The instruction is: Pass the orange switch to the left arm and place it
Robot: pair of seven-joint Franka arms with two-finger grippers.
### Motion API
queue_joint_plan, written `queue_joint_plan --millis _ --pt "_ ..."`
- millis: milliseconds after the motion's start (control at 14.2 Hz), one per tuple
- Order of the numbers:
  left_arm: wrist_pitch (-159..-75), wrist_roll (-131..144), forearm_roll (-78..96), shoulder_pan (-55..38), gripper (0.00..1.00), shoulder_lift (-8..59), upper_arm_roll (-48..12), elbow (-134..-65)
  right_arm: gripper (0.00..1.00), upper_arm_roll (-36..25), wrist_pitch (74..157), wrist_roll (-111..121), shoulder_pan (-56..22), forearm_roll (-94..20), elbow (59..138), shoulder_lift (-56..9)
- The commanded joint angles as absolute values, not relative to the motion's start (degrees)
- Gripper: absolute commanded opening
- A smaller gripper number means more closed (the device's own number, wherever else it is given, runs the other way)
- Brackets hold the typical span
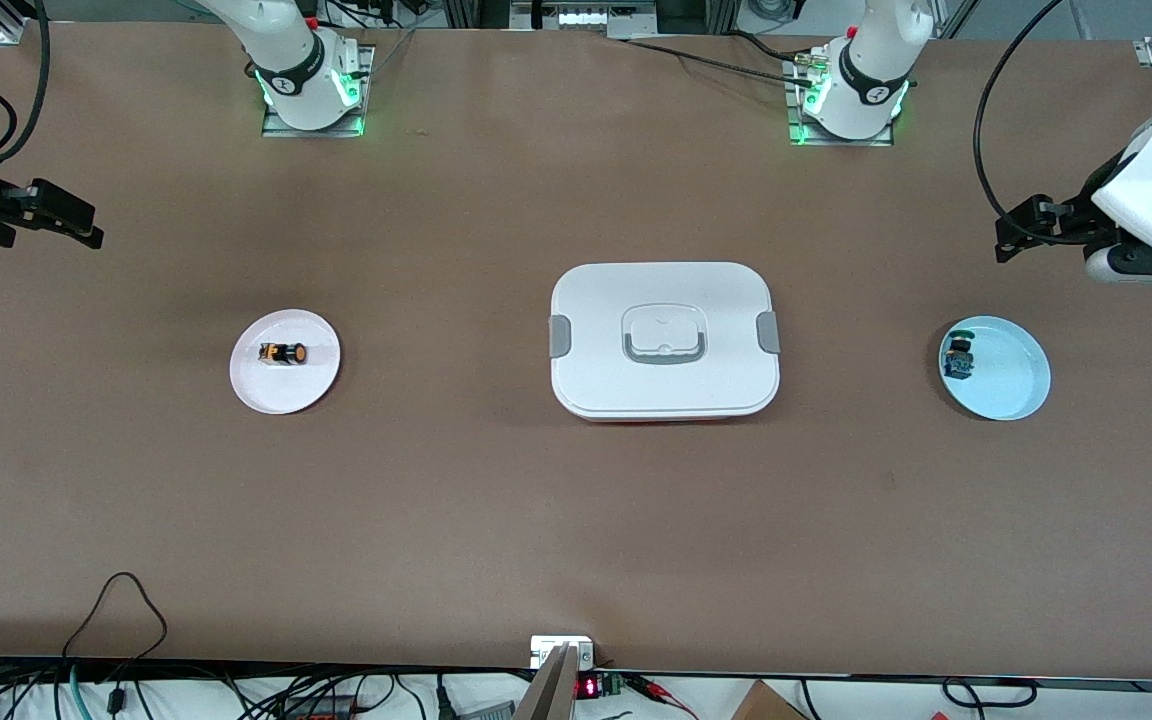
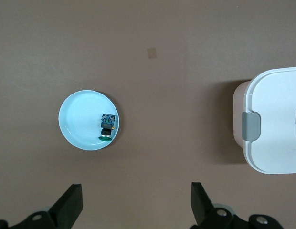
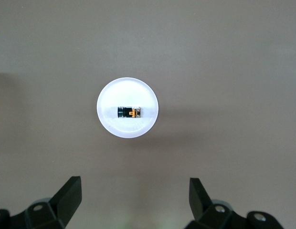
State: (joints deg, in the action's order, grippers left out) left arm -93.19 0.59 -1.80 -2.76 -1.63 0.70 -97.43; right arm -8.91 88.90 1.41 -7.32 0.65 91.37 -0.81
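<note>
Right end effector [image 3: 133,200]: you have it high over the table [image 1: 576,520] at the right arm's end, fingers spread wide, nothing between them. Its wrist view looks straight down on the white plate [image 1: 285,361], so the plate's contents sit roughly centred ahead of the open fingers; this reads as a staging pose for a descent.

Orange switch [image 1: 284,353]: it lies on its side on the white plate, orange part pointing away from the box [image 1: 664,340]. Untouched. Lying flat, its narrow body presents two clear flanks for a pinch, so you would likely need the fingers aligned across it, not along it.

Left end effector [image 2: 136,202]: also spread and empty, held above the table near the blue plate [image 1: 994,367] at the left arm's end. That plate carries the green-topped switch [image 1: 958,356] against its rim, a lookalike, not your target.

Box: closed, in the middle of the table, directly between the two plates. Judgement: it blocks a low straight carry, hence a handover over or around it. No step is begun yet.
</note>
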Motion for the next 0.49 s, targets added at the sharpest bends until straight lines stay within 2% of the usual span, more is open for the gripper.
queue_joint_plan --millis 0,424 --pt "-92.02 -0.70 -1.41 -1.93 1.00 -1.58 0.18 -96.33 1.00 -8.96 87.71 1.93 -7.30 0.18 90.26 -0.79" --pt "-92.02 -0.70 -1.41 -1.93 1.00 -1.58 0.26 -96.33 1.00 -9.05 87.80 1.93 -7.21 0.09 90.09 -1.23"
